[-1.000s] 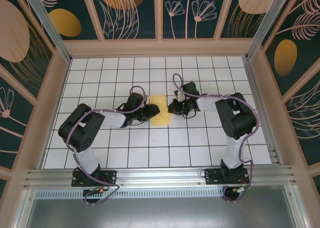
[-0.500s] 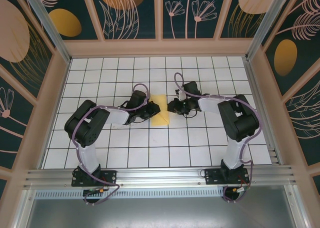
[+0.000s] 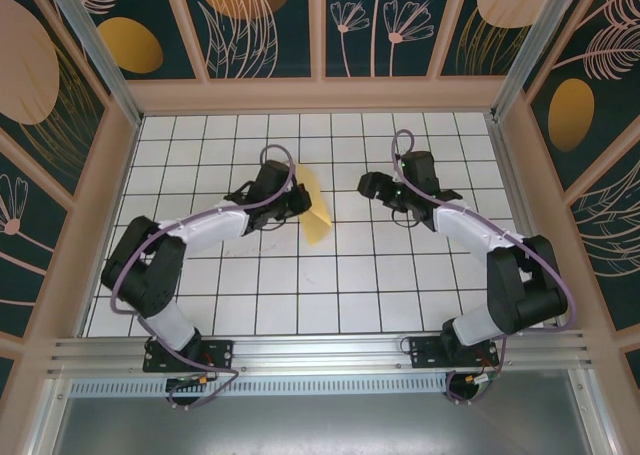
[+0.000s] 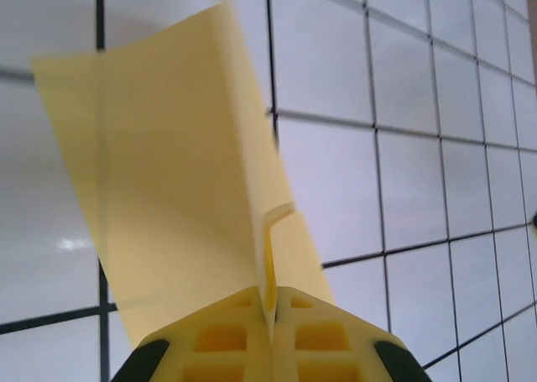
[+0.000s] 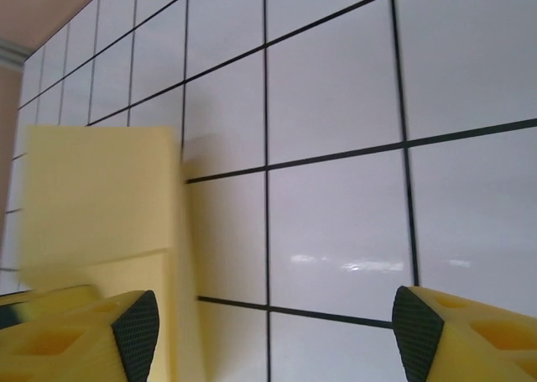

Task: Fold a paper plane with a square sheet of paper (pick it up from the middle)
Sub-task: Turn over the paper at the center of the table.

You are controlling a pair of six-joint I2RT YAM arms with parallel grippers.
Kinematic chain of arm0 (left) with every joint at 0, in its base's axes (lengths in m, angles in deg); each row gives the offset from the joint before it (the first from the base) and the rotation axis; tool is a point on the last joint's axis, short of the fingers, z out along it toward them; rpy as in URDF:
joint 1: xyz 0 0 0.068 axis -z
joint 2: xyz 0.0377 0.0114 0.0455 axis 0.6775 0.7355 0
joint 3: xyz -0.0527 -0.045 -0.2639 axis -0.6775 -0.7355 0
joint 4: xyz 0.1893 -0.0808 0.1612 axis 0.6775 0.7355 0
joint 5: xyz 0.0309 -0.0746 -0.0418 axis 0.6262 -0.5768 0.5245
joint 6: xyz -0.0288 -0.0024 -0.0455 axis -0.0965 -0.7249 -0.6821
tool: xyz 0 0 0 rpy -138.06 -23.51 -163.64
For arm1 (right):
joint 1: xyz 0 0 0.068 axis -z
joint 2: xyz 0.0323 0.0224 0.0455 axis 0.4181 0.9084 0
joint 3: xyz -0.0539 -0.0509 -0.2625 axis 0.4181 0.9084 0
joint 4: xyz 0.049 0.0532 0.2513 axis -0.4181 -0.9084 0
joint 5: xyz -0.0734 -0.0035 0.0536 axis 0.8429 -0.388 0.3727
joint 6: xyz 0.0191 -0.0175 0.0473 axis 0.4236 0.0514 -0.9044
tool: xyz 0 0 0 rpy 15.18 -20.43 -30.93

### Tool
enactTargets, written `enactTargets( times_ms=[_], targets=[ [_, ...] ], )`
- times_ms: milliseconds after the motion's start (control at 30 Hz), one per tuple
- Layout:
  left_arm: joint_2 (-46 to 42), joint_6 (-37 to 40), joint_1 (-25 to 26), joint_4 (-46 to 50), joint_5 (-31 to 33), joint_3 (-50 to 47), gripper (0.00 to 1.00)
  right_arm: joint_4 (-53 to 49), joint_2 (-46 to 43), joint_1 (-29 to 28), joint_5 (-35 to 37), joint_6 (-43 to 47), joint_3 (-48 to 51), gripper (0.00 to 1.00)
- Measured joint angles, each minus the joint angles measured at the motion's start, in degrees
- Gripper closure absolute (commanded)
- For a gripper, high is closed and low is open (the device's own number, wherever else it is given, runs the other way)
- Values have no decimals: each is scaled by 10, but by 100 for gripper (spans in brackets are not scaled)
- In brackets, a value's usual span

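Observation:
The square sheet of paper (image 3: 316, 215) is a creased yellow shape, folded and lifted at a tilt over the middle of the white grid table. My left gripper (image 3: 296, 201) is shut on its left edge. In the left wrist view the sheet (image 4: 168, 180) rises from the pinched jaws of the gripper (image 4: 273, 305), a narrow flap standing up at the crease. My right gripper (image 3: 368, 186) hangs open about a tile to the right of the paper and holds nothing. In its wrist view the gripper (image 5: 273, 336) frames bare tiles, with the paper (image 5: 92, 197) beside its left finger.
The white tiled tabletop (image 3: 400, 275) is ringed by a low pink wooden frame (image 3: 320, 97) with patterned walls behind. An aluminium rail (image 3: 320, 350) carrying both arm bases runs along the near edge.
The left gripper closed on the paper and raised it, tilting it off the table. The right gripper opened, let go and drew back to the right and away.

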Motion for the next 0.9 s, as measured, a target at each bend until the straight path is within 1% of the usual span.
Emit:
enactTargets(
  times_ms=[67,167,300,400,533,633,767,900],
  targets=[
    [-26,27,3,50,42,37,98,-4,-6,6,17,0,5,22],
    [-43,60,7,120,106,87,97,-10,-17,16,38,-4,14,21],
    [-21,91,20,212,208,155,97,-17,-28,31,56,-12,19,21],
    [38,104,38,278,303,218,97,-17,-32,49,59,-23,24,22],
    [165,111,68,374,436,314,98,-18,-33,74,59,-35,36,22],
    [255,113,84,429,507,358,98,-22,-33,88,57,-41,41,22],
    [343,120,102,476,556,394,98,-22,-33,101,53,-46,42,22],
    [399,122,121,495,569,432,98,-24,-33,112,50,-53,43,22]
  ],
)
